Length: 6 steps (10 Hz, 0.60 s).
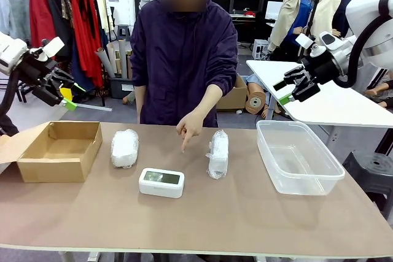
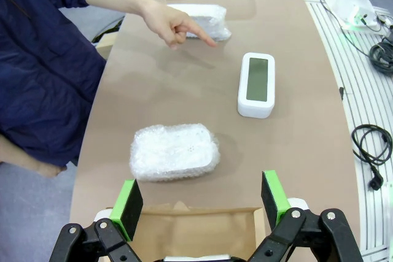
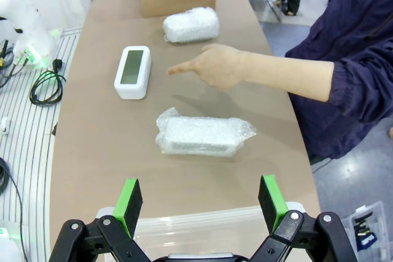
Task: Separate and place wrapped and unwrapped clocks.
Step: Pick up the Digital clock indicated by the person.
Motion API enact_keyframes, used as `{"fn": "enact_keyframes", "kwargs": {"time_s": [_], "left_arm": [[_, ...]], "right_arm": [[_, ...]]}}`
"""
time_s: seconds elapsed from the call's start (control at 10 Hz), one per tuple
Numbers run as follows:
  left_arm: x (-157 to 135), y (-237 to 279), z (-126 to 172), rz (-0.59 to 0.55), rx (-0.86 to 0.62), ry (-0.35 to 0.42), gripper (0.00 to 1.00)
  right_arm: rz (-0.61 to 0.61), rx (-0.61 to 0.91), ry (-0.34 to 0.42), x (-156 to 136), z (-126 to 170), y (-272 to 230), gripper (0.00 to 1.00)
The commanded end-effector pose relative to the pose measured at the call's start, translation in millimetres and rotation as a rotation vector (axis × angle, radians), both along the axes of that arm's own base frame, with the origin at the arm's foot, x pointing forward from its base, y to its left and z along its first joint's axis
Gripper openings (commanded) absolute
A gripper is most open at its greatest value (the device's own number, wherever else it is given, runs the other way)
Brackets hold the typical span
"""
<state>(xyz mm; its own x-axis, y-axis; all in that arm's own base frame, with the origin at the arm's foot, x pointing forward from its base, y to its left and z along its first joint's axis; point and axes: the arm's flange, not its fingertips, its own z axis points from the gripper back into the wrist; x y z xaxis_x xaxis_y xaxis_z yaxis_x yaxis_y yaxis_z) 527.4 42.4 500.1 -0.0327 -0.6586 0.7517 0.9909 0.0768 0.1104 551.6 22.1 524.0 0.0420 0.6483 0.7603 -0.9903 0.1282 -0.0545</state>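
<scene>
Plainly, sorting hadn't started: your left gripper point(image 2: 202, 199) and right gripper point(image 3: 199, 202) hung wide open and empty above the tabletop's ends. The person's hand point(image 1: 193, 128) pointed one finger down, the rest curled, mid-table between the small white rectangular digital clock point(image 1: 161, 182) (bare, near the front edge) and the long whitish plastic-wrapped bundle point(image 1: 218, 153). The rounder wrapped bundle point(image 1: 124, 148) lay nearer the brown cardboard box point(image 1: 52, 170). Next you'd need a descent onto one item. Which one the finger meant was unclear, and the wrap hid the contents.
</scene>
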Motion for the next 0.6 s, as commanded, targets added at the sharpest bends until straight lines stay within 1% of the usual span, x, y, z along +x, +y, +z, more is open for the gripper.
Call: {"fn": "enact_keyframes", "kwargs": {"time_s": [0.0,0.2,0.4,0.5], "left_arm": [[-5.2,-0.5,0.6,-0.003,0.003,-0.001,1.00],[-5.2,-0.5,0.6,-0.003,0.003,-0.001,1.00],[-5.2,-0.5,0.6,-0.003,0.003,-0.001,1.00],[-5.2,-0.5,0.6,-0.003,0.003,-0.001,1.00]], "right_arm": [[-0.006,-0.007,-0.010,-2.0,1.7,0.4,1.00],[0.000,0.000,0.000,0.0,0.0,0.0,1.00],[0.029,-0.054,0.091,-9.6,14.1,38.3,1.00],[0.033,-0.071,0.119,-14.2,18.4,58.5,1.00]]}}
